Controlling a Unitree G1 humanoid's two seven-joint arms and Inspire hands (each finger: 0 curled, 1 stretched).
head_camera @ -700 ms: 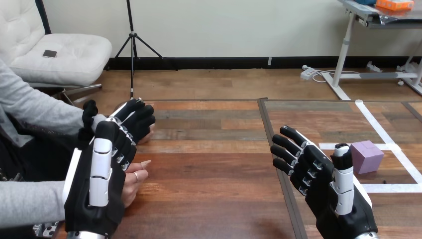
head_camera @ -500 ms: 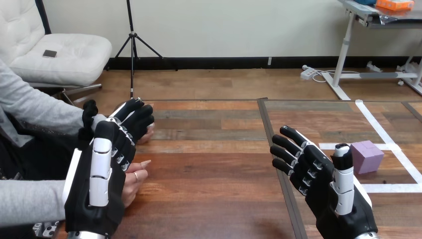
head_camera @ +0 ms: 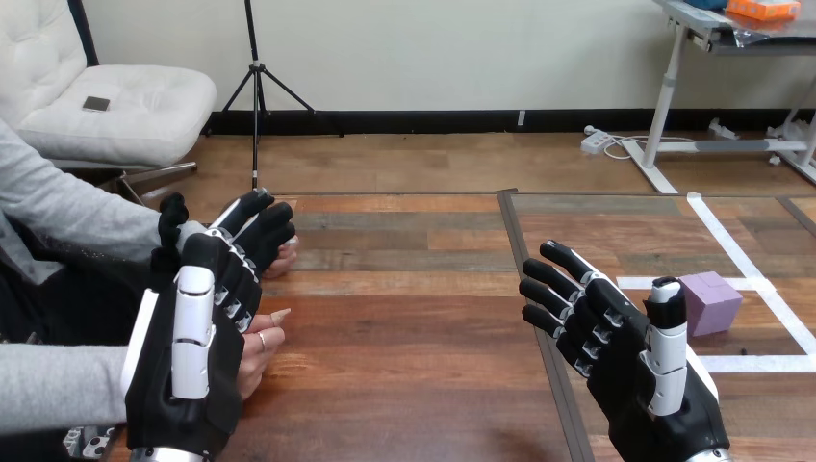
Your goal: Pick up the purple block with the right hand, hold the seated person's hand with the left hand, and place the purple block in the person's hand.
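While my right hand (head_camera: 625,361) is open, fingers spread and holding nothing, the purple block (head_camera: 710,302) sits on the counter (head_camera: 404,327) just right of its thumb, inside white tape lines (head_camera: 640,282). It's a pale lavender cube with plain faces and a lighter top. My left hand (head_camera: 183,385) is above the person's hands.

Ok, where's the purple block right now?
Head view, right side: the purple block sits on the table by the white tape, just beyond the right hand.
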